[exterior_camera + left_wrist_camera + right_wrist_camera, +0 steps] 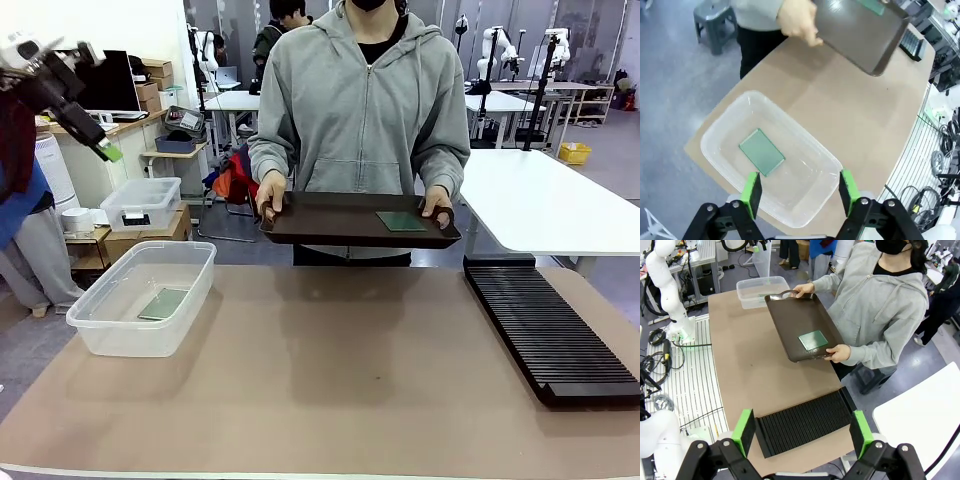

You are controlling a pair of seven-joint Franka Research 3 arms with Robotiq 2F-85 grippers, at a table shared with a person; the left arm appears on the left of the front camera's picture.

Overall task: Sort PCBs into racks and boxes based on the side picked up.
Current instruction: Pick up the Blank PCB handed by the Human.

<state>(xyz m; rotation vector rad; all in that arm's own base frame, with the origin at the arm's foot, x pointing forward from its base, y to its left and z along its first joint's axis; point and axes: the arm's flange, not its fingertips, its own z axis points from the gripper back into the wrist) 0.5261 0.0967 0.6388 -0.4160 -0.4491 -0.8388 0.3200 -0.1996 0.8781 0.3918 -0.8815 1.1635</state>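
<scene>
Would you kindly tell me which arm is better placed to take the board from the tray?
Probably the right: the PCB lies at the tray's right end, while the left end effector hangs over the tub.

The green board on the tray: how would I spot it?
Find the person in the grey hoodie holding a dark brown tray. The green board lies flat near its right end. The other board lies inside the clear tub.
</scene>
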